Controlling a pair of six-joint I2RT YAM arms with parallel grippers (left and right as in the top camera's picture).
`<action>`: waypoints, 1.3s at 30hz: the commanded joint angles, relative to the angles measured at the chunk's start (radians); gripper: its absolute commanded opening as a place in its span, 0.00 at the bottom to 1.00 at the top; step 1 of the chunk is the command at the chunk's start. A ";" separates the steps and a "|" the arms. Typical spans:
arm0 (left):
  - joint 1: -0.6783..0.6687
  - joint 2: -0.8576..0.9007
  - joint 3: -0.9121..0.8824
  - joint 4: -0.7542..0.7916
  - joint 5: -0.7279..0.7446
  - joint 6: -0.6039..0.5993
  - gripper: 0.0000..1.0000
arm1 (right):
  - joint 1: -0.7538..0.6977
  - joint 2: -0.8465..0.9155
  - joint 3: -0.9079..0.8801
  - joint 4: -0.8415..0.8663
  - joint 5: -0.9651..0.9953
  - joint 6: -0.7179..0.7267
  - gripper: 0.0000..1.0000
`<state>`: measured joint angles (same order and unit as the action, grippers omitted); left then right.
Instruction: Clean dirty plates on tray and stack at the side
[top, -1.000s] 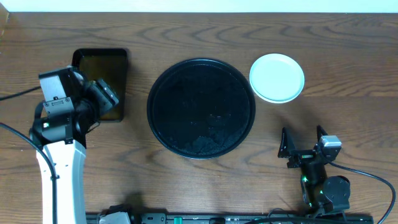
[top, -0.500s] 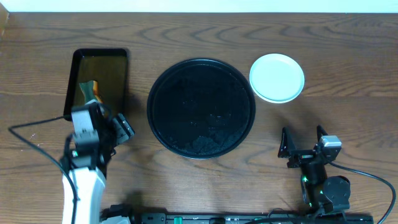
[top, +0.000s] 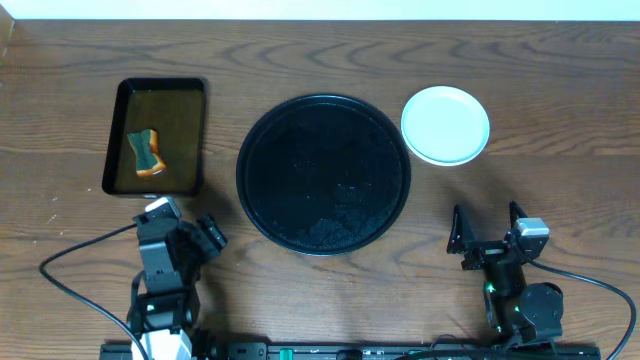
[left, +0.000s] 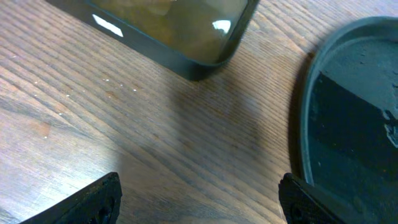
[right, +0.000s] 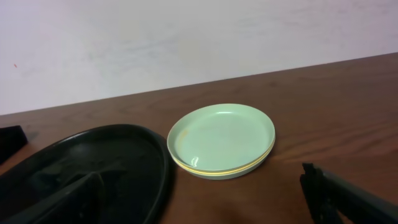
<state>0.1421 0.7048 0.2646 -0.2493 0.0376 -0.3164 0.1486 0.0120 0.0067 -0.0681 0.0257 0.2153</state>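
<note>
The round black tray (top: 323, 175) (right: 93, 168) (left: 311, 112) lies mid-table with no plate on it. The plates (top: 445, 124) (right: 222, 140) sit stacked on the wood just right of it. The top plate is pale mint with a faint yellowish smear near its left rim, and a yellow rim peeks out beneath it. My left gripper (top: 208, 236) (left: 202, 199) hangs open and empty over bare wood, between the rectangular tray's near corner and the round tray. Near the front edge, below the stack, my right gripper (top: 487, 228) (right: 202, 199) is also open and empty.
A smaller rectangular black tray (top: 155, 135) (left: 186, 37) lies at the left with a green and orange sponge (top: 146, 152) in it. Black cables trail from both arm bases along the front edge.
My left arm has drawn back from over the rectangular tray to the front of the table, uncovering the sponge. The right arm and the plates have not moved.
</note>
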 joint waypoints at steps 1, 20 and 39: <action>-0.042 -0.053 -0.014 0.008 -0.059 0.010 0.81 | -0.011 -0.007 -0.001 -0.004 -0.001 -0.014 0.99; -0.122 -0.356 -0.237 0.134 -0.125 0.010 0.81 | -0.011 -0.007 -0.001 -0.003 0.000 -0.014 0.99; -0.146 -0.650 -0.260 0.183 0.004 0.121 0.81 | -0.011 -0.007 -0.001 -0.004 -0.001 -0.014 0.99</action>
<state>0.0021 0.0978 0.0387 -0.0612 0.0181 -0.2466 0.1486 0.0109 0.0067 -0.0681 0.0257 0.2153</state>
